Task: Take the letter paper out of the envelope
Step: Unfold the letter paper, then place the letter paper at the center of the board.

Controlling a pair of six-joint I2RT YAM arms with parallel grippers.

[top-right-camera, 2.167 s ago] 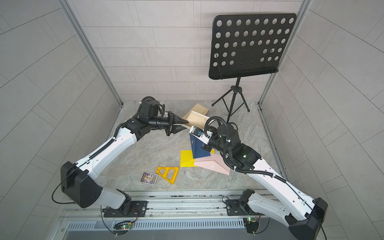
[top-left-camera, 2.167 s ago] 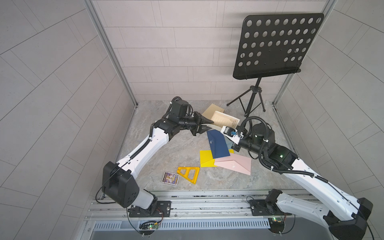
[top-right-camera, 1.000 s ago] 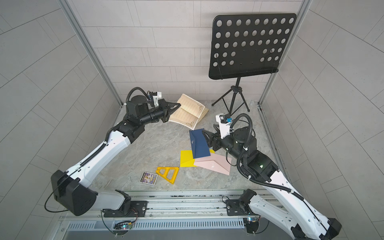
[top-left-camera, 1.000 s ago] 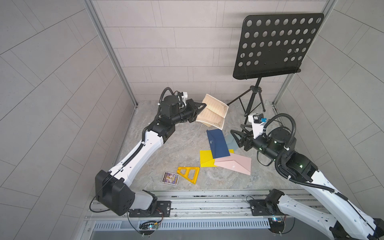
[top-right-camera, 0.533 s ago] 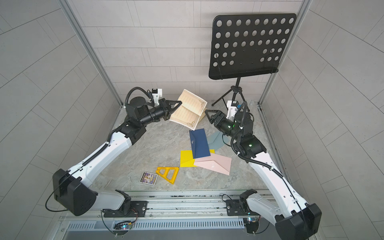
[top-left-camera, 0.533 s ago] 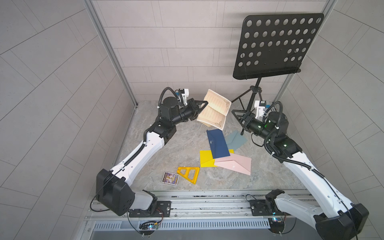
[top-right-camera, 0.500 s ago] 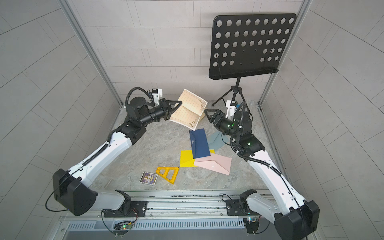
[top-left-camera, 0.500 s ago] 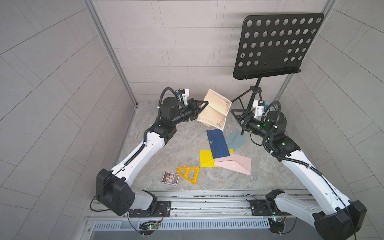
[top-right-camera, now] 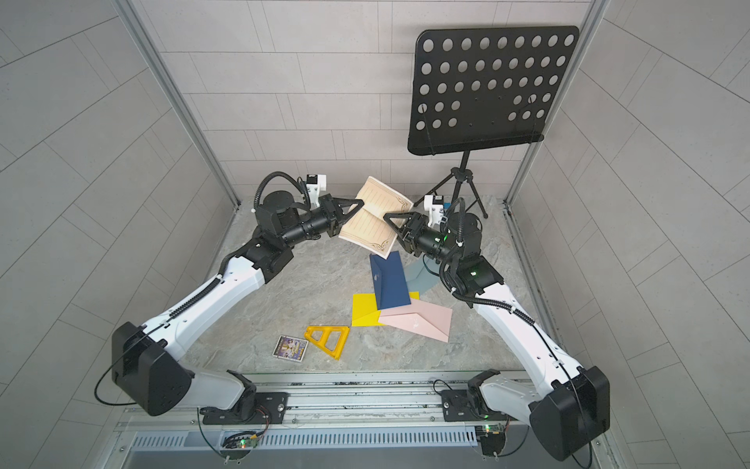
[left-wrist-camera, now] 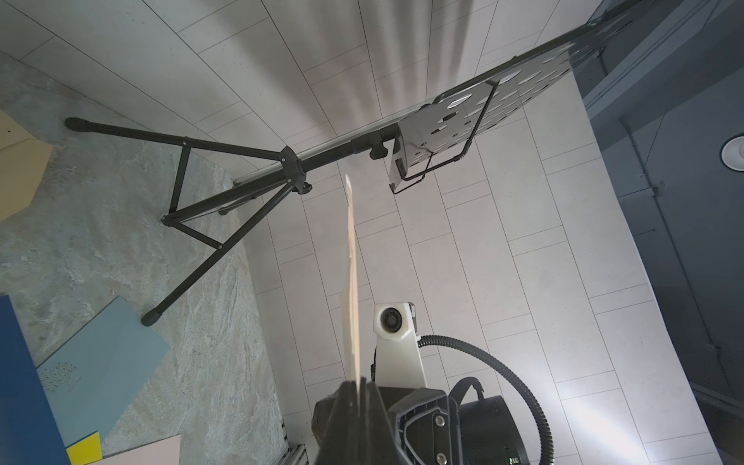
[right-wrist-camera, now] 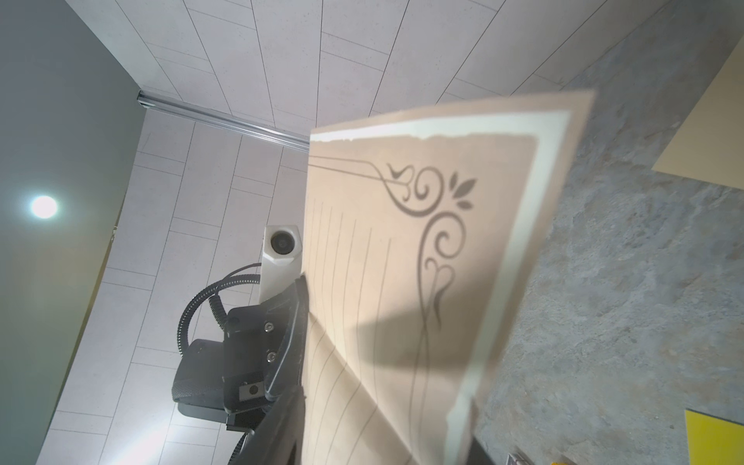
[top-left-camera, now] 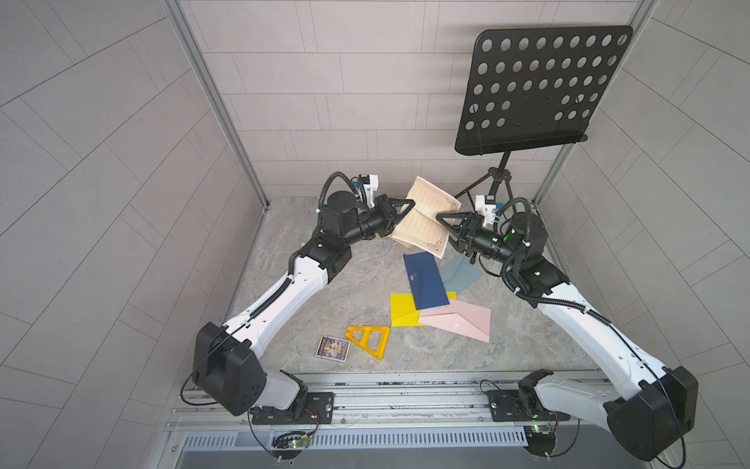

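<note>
Here, extraction step looks essentially done. Letter paper point(top-left-camera: 422, 227) (beige, lined, scroll corners) hangs above desk point(top-left-camera: 345, 292), clear of every envelope.
- Left gripper point(top-left-camera: 408, 207): jaws pressed together, pinching paper's edge.
- Right gripper point(top-left-camera: 446, 231): jaws spread, straddling opposite edge; contact cannot be told.
- Next move likely calls for second pinch or laying paper flat, without creasing.
- On desk, partly overlapping: navy envelope point(top-left-camera: 426, 280), pale blue envelope point(top-left-camera: 462, 272), yellow envelope point(top-left-camera: 401, 310), pink envelope point(top-left-camera: 458, 318). Contents not visible.
</note>
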